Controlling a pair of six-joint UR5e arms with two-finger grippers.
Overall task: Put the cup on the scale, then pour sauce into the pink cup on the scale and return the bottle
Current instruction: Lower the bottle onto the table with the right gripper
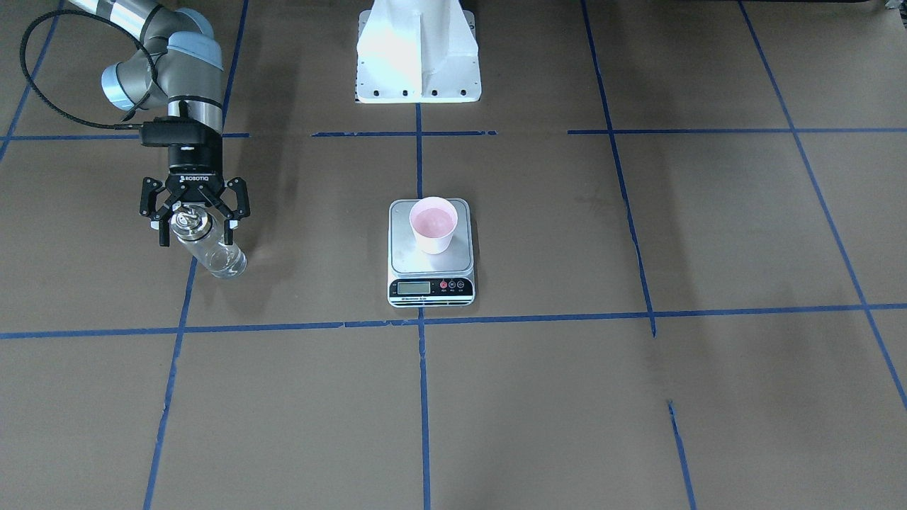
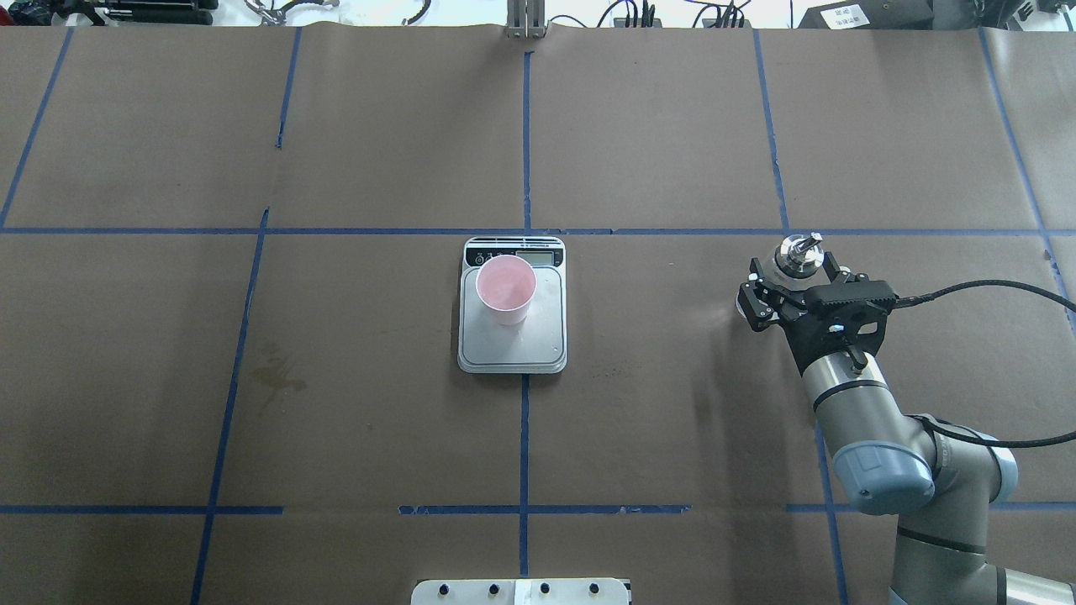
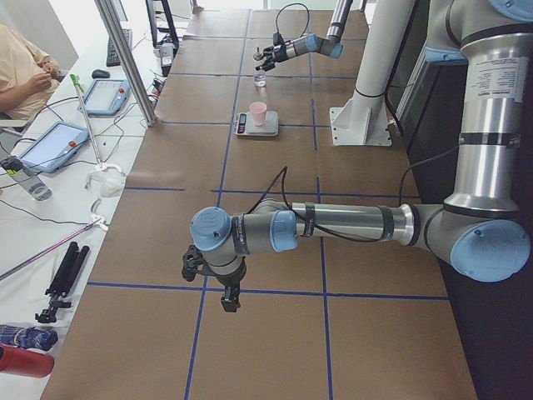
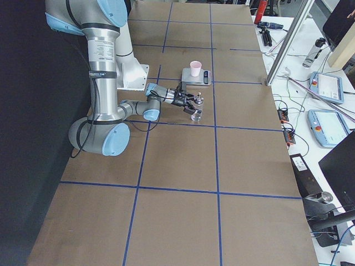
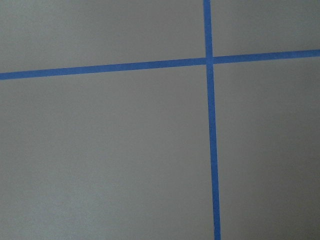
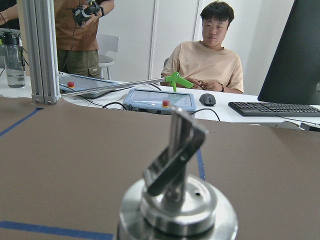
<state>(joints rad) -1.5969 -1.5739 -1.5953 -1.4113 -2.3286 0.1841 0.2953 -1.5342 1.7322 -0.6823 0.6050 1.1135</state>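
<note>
Steel-capped clear glass bottle (image 1: 212, 251) stands upright on the counter, spout up, left of the front view between the right jaws, spread apart; tapered pink cup (image 1: 433, 225) sits mid-frame on the flat silver scale (image 1: 431, 287); left jaws' state cannot be told.

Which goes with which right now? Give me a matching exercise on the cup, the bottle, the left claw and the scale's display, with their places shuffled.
Things:
1. cup
2. bottle
3. left claw
4. display

Places:
A. over bare table, far from the scale
B. between the open fingers of the right claw
C. in the black strip on the scale's front
D. on the scale's silver plate

Pairs: 1-D, 2-B, 3-A, 4-C.
</note>
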